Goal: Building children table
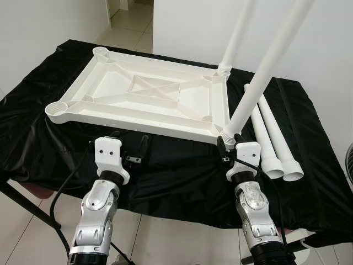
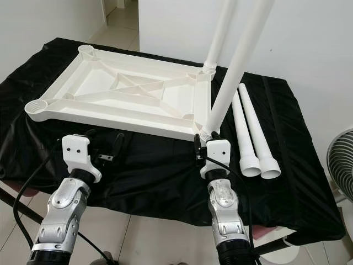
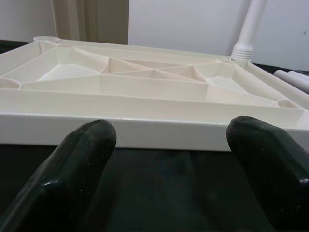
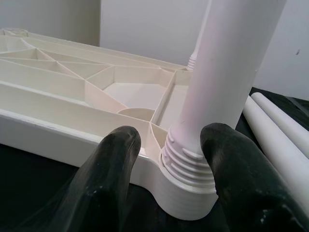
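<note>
A white children's table top point(image 1: 128, 113) lies upside down on the black-covered table point(image 1: 182, 182). One white leg point(image 1: 265, 66) stands in its near right corner socket, and a second leg point(image 1: 237, 33) stands in the far right one. Both left corner sockets point(image 1: 57, 109) are empty. Two loose legs point(image 1: 271, 135) lie side by side to the right of the top. My right gripper point(image 4: 171, 135) is open, its fingers flanking the threaded base of the near right leg point(image 4: 188, 159). My left gripper point(image 3: 171, 140) is open and holds nothing, just in front of the top's near rim point(image 3: 145, 130).
A white wall stands right behind the table. Tiled floor runs at the far left and below the near edge. A fan point(image 2: 342, 160) stands beyond the table's right end. A black cable point(image 1: 69, 182) hangs beside my left arm.
</note>
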